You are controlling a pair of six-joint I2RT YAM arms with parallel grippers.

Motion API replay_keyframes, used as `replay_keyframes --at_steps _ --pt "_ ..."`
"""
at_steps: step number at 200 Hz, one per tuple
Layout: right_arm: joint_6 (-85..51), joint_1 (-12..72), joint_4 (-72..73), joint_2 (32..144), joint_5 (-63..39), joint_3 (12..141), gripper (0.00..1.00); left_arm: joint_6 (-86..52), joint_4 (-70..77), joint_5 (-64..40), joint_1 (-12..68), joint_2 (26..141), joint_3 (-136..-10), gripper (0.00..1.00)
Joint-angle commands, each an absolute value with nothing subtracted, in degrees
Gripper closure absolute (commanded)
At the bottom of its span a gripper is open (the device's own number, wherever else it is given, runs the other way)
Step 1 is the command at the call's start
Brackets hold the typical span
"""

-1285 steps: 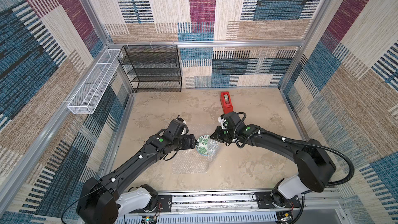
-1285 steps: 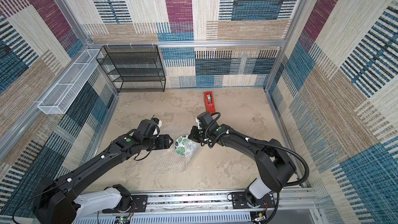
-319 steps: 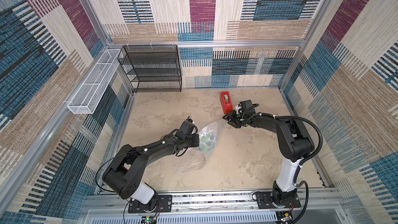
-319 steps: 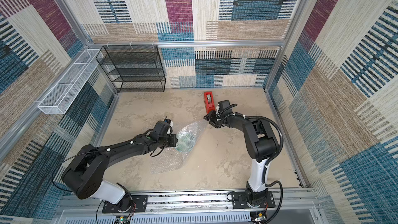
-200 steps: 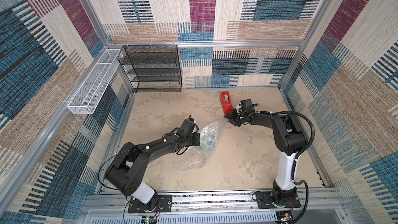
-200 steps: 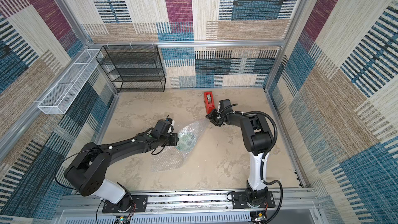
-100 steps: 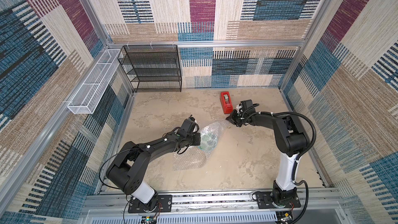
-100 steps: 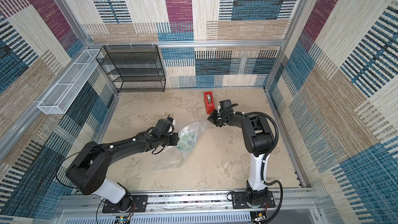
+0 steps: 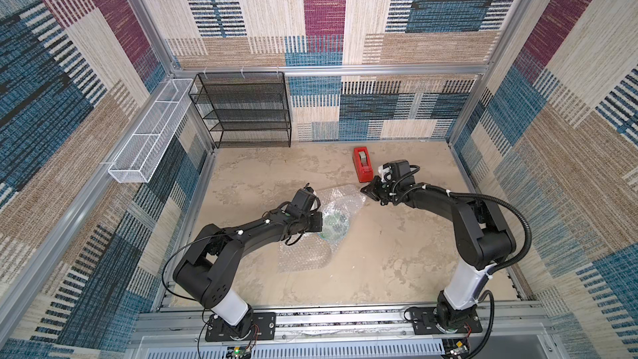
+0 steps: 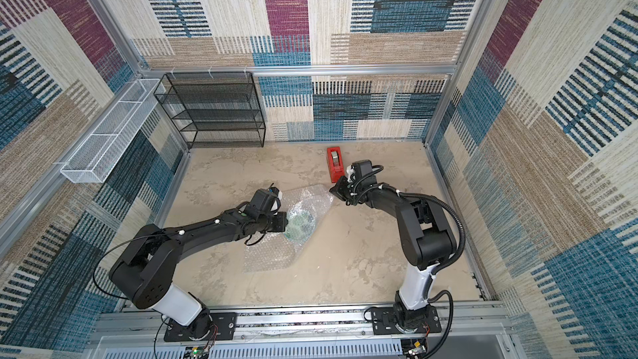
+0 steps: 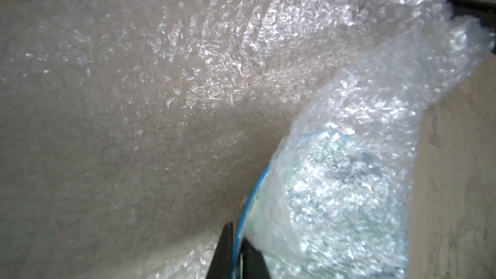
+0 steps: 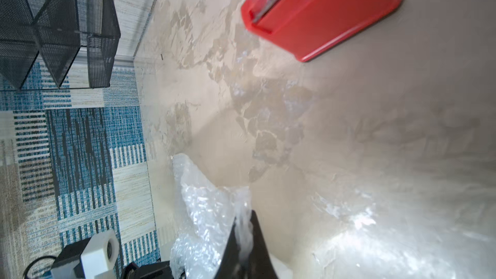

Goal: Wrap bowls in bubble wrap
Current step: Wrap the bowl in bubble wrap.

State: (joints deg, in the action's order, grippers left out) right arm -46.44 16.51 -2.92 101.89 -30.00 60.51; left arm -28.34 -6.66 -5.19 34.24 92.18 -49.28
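- The bowl (image 9: 334, 223) sits in the middle of the table (image 9: 397, 264), right at the tip of the left pincer (image 9: 319, 224).
- In the left wrist view, the left pincer (image 11: 237, 237) is pressed together on the bowl's blue edge (image 11: 249, 205). One finger is outside the edge and one is inside.
- The bubble wrap (image 9: 305, 257) is a big, shiny, see-through sheet. One part lies flat on the table, under the left pincer and a bit nearer to the robot's feet.
- Another part of the sheet comes up and covers the inside of the bowl. The green leaves show through it in both top views (image 10: 301, 223).
- From the bowl, the sheet stretches away to a corner that ends at the right pincer (image 9: 365, 190).
- In the right wrist view, the right pincer (image 12: 243, 226) is pressed together on that corner of the bubble wrap (image 12: 204, 210). A thin strip of the plastic shows between its two fingers.
- The right pincer is well apart from the bowl and touches only the wrap.
- The bowl looks tipped up. I cannot tell if it rests on the table or hangs just above it.
- A red tape holder (image 9: 362, 164) stands on the table near the right pincer, on the far side of it.
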Motion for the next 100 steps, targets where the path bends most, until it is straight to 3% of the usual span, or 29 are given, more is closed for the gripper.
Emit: replay_keyframes --at_steps 1,100 --pt "-48.0 18.0 -2.5 98.6 -31.3 59.3 1.0 -27.8 -12.6 -2.6 34.2 92.7 -49.2 1.0" --pt "-54.3 26.9 -3.3 91.6 -29.8 54.9 1.0 -28.6 -12.0 -2.7 34.2 93.0 -49.1 1.0"
